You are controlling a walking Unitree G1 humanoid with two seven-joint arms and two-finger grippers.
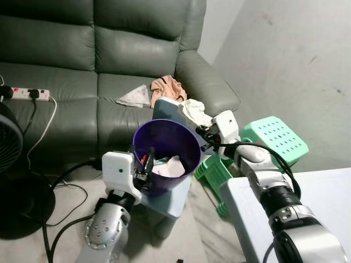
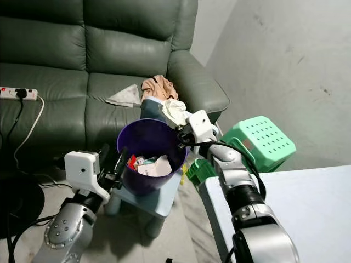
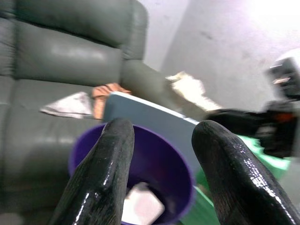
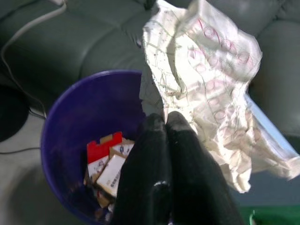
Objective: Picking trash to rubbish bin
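Reaching over the purple bin (image 1: 167, 156), the right gripper (image 1: 204, 133) pinches crumpled paper (image 4: 206, 79); the left gripper (image 1: 143, 170) is spread at its rim.

- Purple rubbish bin (image 1: 174, 143): round, upright, open-topped, on a pale blue stool, holding cartons and paper.
- Crumpled white wrapper (image 4: 206, 75) with red print: hangs above the bin's far rim.

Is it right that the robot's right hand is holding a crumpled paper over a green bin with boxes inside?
Not quite: the bin is purple, not green, as the right wrist view shows clearly. The green thing is a stool beside it. The rest holds: the right hand is shut on the crumpled paper above the bin's rim, and small boxes lie inside.
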